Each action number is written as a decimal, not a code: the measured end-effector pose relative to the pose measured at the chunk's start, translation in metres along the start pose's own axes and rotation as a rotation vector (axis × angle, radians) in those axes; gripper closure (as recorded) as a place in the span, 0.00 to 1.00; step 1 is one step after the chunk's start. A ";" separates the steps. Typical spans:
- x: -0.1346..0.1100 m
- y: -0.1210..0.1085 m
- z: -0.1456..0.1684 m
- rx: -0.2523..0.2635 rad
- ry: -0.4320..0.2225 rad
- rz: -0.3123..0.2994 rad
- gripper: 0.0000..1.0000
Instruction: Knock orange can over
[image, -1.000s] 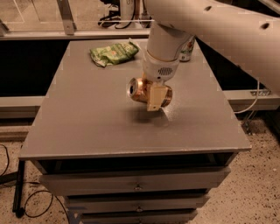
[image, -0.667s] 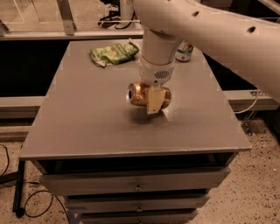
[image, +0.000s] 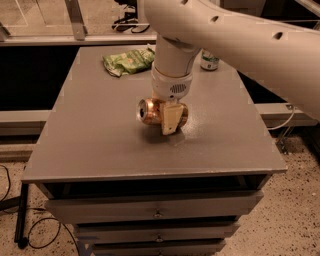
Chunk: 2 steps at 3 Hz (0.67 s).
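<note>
The orange can (image: 150, 111) lies on its side near the middle of the grey table (image: 95, 145), with its silver top facing left. It sits low over its own shadow; I cannot tell whether it touches the table. My gripper (image: 168, 117) comes down from the white arm (image: 172, 65) and is opening around the can. One cream finger (image: 170, 120) lies across the can's near side, and the other finger is hidden behind the can.
A green snack bag (image: 127, 61) lies at the back left of the table. A white-and-green can (image: 210, 61) stands at the back right, partly behind the arm. Drawers (image: 155, 210) sit below the table's front edge. Cables lie on the floor at the left.
The gripper and the sideways can have moved together a little down and to the left, toward the table's front. The bag and the other can have not moved.
</note>
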<state>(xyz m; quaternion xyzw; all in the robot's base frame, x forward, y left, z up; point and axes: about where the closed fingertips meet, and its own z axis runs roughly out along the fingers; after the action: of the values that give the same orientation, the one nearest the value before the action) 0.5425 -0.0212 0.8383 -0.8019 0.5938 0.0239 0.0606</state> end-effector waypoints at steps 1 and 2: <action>-0.004 0.003 0.001 -0.003 -0.021 -0.002 0.00; -0.004 0.007 -0.001 -0.001 -0.048 0.009 0.00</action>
<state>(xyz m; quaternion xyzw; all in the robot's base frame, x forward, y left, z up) 0.5350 -0.0195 0.8391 -0.7983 0.5960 0.0435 0.0743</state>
